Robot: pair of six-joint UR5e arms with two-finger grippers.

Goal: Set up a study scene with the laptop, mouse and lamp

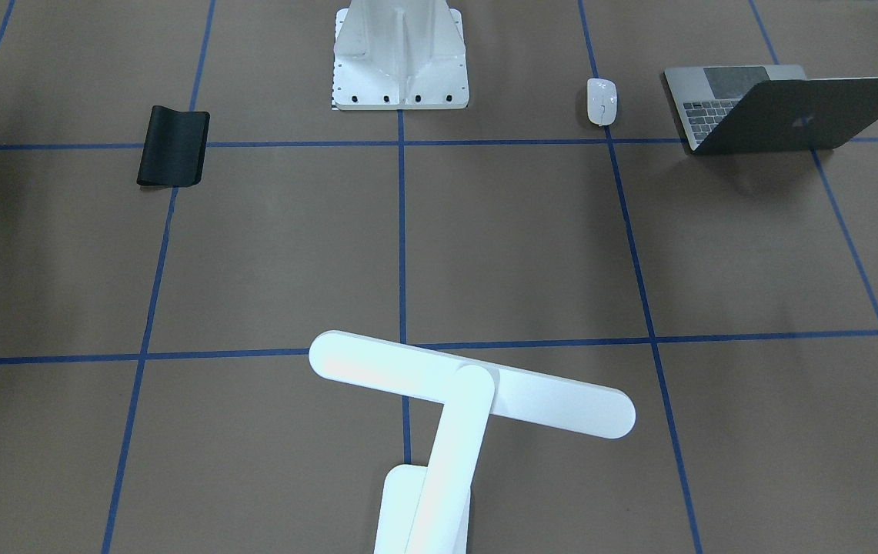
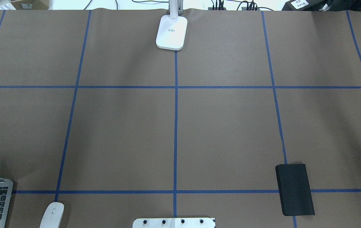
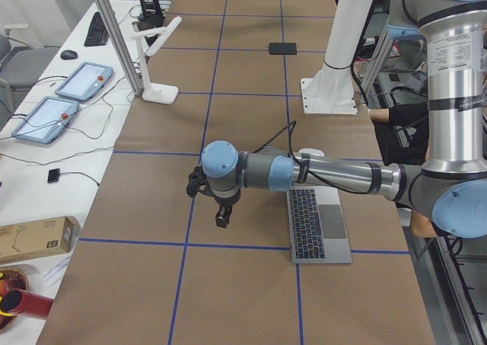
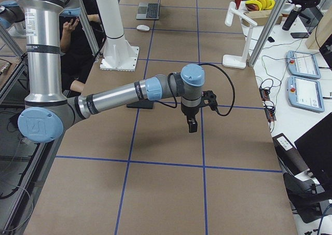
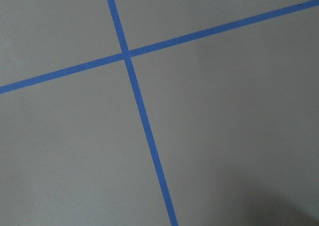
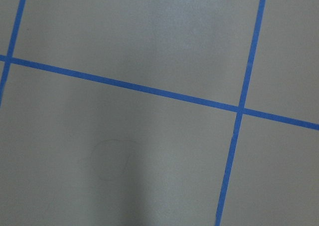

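The laptop sits open, mouse beside it, lamp well apart, likely still unplaced; the left tool and right tool are both open.

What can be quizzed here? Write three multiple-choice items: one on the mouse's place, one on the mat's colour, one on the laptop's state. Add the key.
1. The mouse lies:
A) beside the laptop, apart from it
B) on its keyboard
C) on its lid

2. The mat is:
A) white
B) blue
C) black

3. The laptop is:
A) shut
B) open
C) lying upside down

Key:
1 A, bare table shows between them.
2 C, it is dark all over.
3 B, its lid stands raised.
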